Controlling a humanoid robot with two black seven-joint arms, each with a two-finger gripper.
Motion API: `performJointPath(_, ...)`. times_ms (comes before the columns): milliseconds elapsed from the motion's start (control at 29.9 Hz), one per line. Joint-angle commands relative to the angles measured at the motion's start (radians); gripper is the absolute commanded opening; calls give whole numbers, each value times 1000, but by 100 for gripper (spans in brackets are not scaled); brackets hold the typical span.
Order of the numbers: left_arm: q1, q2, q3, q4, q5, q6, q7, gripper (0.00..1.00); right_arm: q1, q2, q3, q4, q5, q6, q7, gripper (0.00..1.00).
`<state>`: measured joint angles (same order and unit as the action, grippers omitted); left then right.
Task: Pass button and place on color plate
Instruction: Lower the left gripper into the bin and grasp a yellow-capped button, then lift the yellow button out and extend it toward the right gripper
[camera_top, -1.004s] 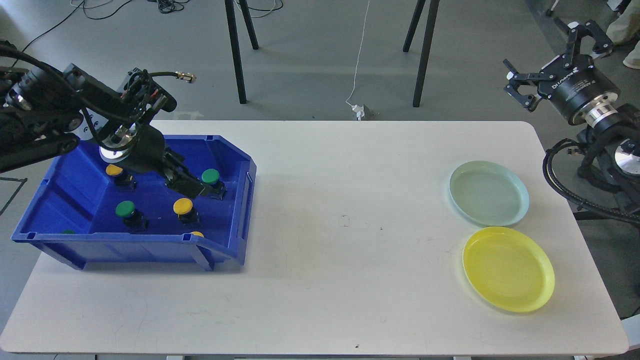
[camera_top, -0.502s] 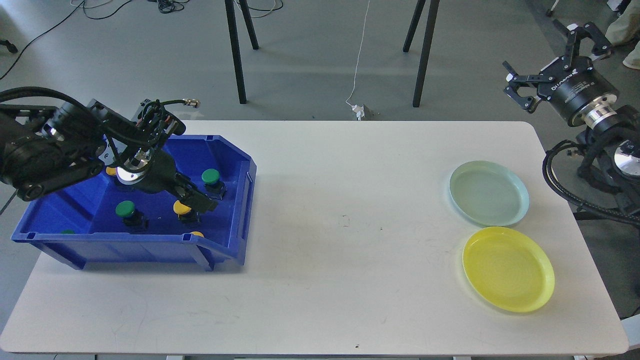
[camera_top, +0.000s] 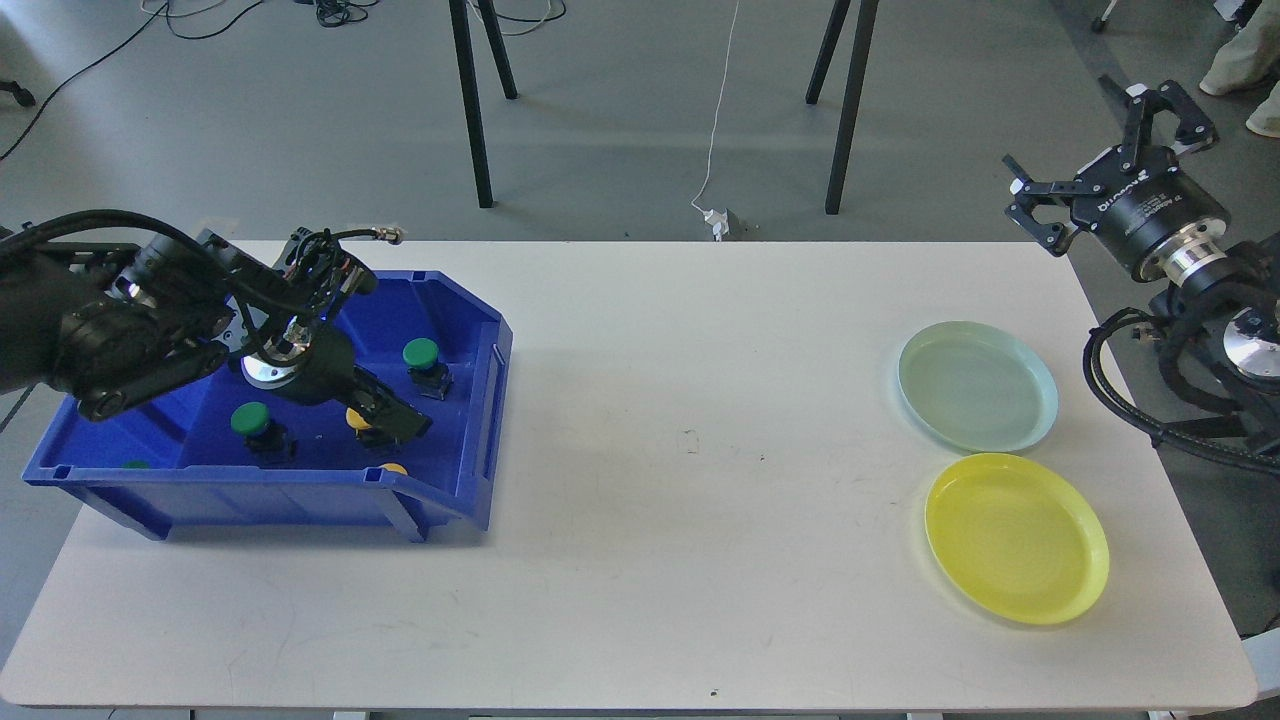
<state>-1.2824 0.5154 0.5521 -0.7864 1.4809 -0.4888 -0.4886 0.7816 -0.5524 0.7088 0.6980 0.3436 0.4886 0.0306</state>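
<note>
A blue bin (camera_top: 480, 400) at the table's left holds push buttons with green caps (camera_top: 421, 352) (camera_top: 249, 418) and yellow caps. My left gripper (camera_top: 392, 422) is low inside the bin, right over a yellow button (camera_top: 356, 418) that its dark fingers partly hide; I cannot tell whether they grip it. Another yellow cap (camera_top: 394, 468) peeks over the bin's front wall. A pale green plate (camera_top: 977, 385) and a yellow plate (camera_top: 1016, 537) lie at the table's right. My right gripper (camera_top: 1078, 140) is open and empty, held in the air beyond the table's far right corner.
The white table (camera_top: 660, 520) spreads between the bin and the plates. A green cap (camera_top: 135, 464) shows at the bin's front left corner. Black stand legs (camera_top: 470, 110) and a white cable (camera_top: 715, 130) are on the floor behind the table.
My left gripper has come down and toward me inside the bin, from beside the far green button onto the middle yellow button. The right gripper shifted only slightly.
</note>
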Motion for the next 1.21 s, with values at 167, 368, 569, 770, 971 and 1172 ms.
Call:
performJointPath(167,49,-37,2,62,-1,0,0,98,-2,-1,0,0,0,0,0,99)
performJointPath(368,52,-37,3,67,4,28,0,73,-8,0,0,0,0,0,0,99)
performJointPath(569,63,-41,14,72,10,50,0,57,-16,-1,1,2,0,0,2,99)
performJointPath(770,55,-40,39,72,21,42,0,3,-16,-1,3,3,2,0,0,99)
performJointPath(971,-9,-3,23,50,19,36,0,3,-16,-3,3,6,2,0,2,99)
performJointPath(1172,-176,275,-186,-282,4,0,0,3,-16,-27,-2,6,-6,0,0,99)
